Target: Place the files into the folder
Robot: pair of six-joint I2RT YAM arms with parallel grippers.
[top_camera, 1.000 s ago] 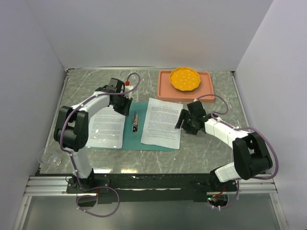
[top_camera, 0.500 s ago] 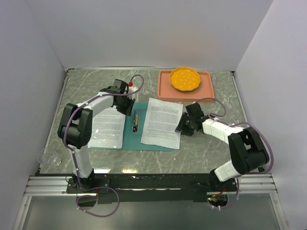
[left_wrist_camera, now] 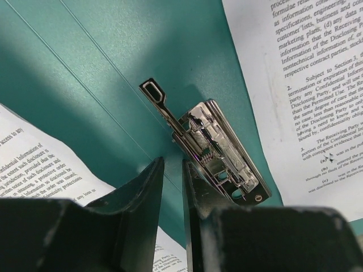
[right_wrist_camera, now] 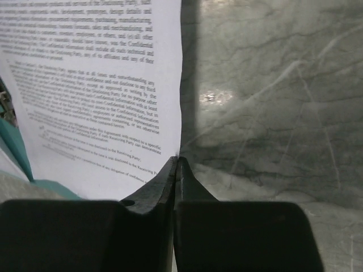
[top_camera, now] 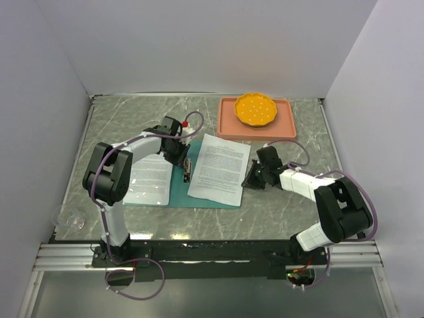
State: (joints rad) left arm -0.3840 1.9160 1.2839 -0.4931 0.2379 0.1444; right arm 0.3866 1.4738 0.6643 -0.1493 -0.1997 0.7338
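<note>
Left gripper first: we see it low over the open folder. Its two dark fingers are drawn close with only a slim slit between them, and green shows through that slit, so nothing is pinched. Right beside the tip sits the shiny metal clip, its lever arm pointing away across the green. The right-hand finger overlaps the clip's near end, and we cannot tell whether it touches.

Over to the right gripper: fingers pressed tight together, tip planted exactly at the right edge of the right sheet. That spot is near the sheet's lower corner, where the paper meets the grey marbled table. Whether the paper's edge is nipped between the fingers or merely touched, we cannot tell.

From above, we have the folder lying open and flat in the middle of the table. The right sheet rests slightly tilted over the folder's right half, beside the clip on the spine. The left sheet lies on the left half, and green shows between the two papers and along the near edge. At the far side, just beyond the right sheet's far edge, a salmon-pink tray carries a yellow dish.
</note>
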